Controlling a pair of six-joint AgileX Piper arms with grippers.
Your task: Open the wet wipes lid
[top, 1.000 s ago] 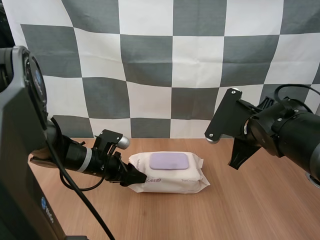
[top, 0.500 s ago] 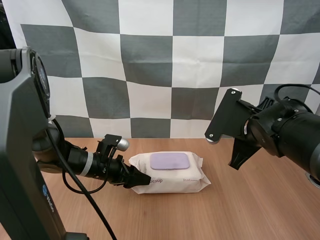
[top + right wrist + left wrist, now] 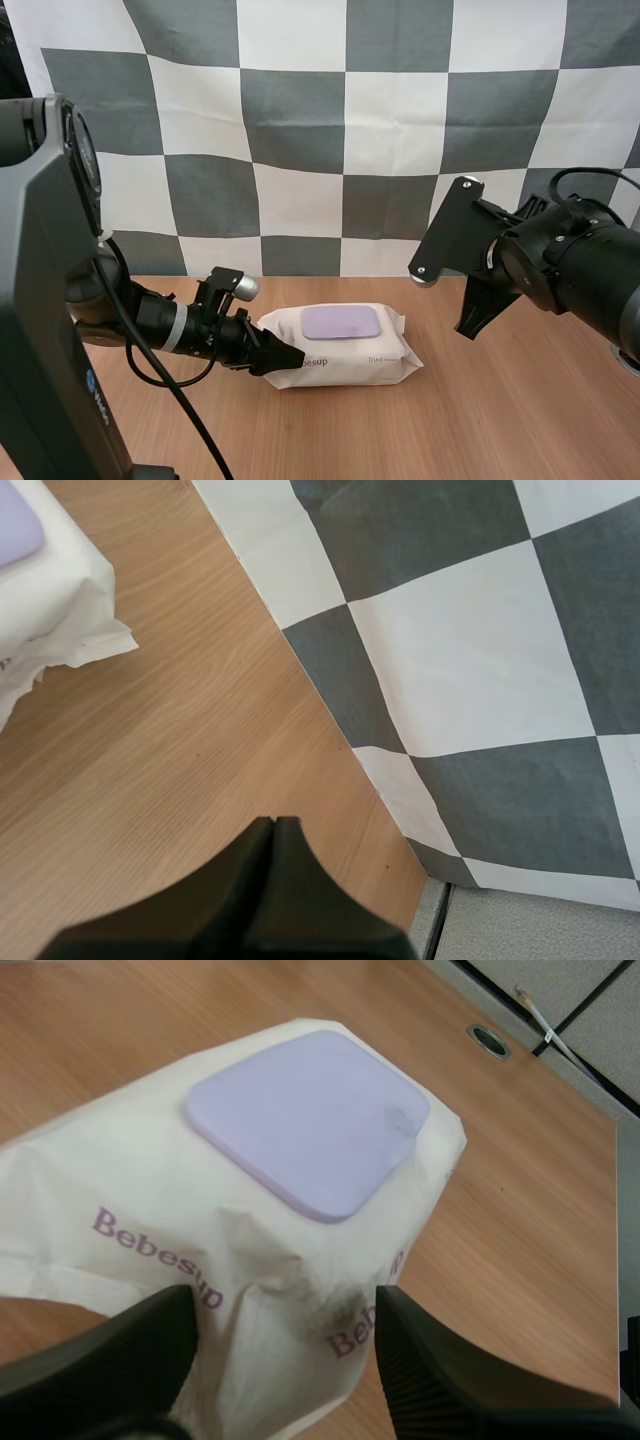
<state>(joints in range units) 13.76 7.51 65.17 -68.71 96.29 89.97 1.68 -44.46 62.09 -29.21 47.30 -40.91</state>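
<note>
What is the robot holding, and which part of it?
The left gripper pinches the pack of wipes by its crinkled end, clear of the purple lid. The right gripper is shut and holds nothing.

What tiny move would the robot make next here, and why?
Probably swing the right claw over toward the purple lid and spread it. The lid lies flat and closed, the left claw pinches the end of the pack, and the right claw hangs shut off to the side.

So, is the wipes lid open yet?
Shut: the purple lid lies flat on the pack; the left tool pinches the pack's end.
</note>
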